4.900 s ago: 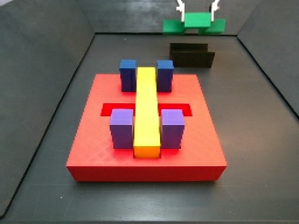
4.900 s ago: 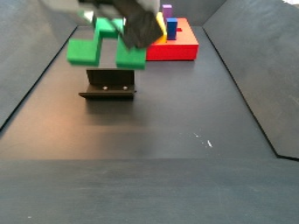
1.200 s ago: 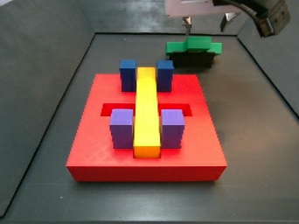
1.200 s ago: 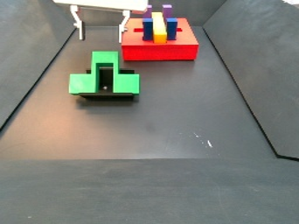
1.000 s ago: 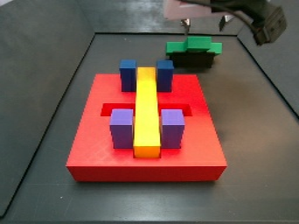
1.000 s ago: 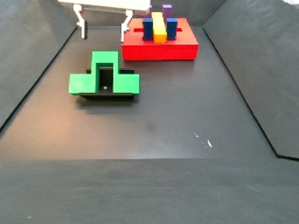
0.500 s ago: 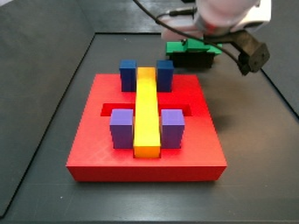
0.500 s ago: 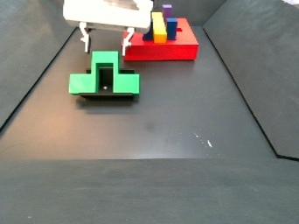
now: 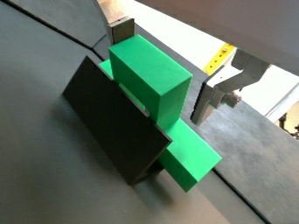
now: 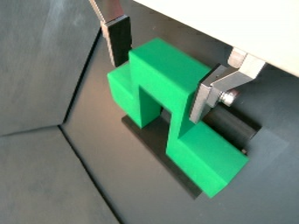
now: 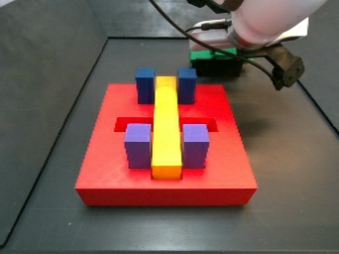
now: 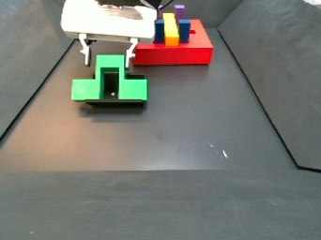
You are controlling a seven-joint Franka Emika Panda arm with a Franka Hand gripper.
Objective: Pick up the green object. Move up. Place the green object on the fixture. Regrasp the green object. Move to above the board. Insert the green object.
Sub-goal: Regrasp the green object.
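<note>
The green object (image 12: 111,86) rests on the dark fixture (image 12: 115,103), its taller centre cube pointing up. My gripper (image 12: 109,58) is open and low over it, one finger on each side of the centre cube. Both wrist views show the cube (image 9: 149,74) (image 10: 163,77) between the silver fingers (image 9: 208,94) (image 10: 115,42), with a small gap left on one side. The fixture shows under the green object (image 9: 111,122) (image 10: 237,129). In a side view the arm hides most of the green object (image 11: 199,57) and the gripper itself. The red board (image 11: 106,164) lies apart.
The board carries a long yellow bar (image 11: 166,119), blue blocks (image 11: 146,84) and purple blocks (image 11: 137,147). It also shows behind the gripper in a side view (image 12: 175,52). Dark walls ring the dark floor.
The gripper, which had let the green object go onto the fixture, has come down from above it. Its open fingers now straddle the centre cube.
</note>
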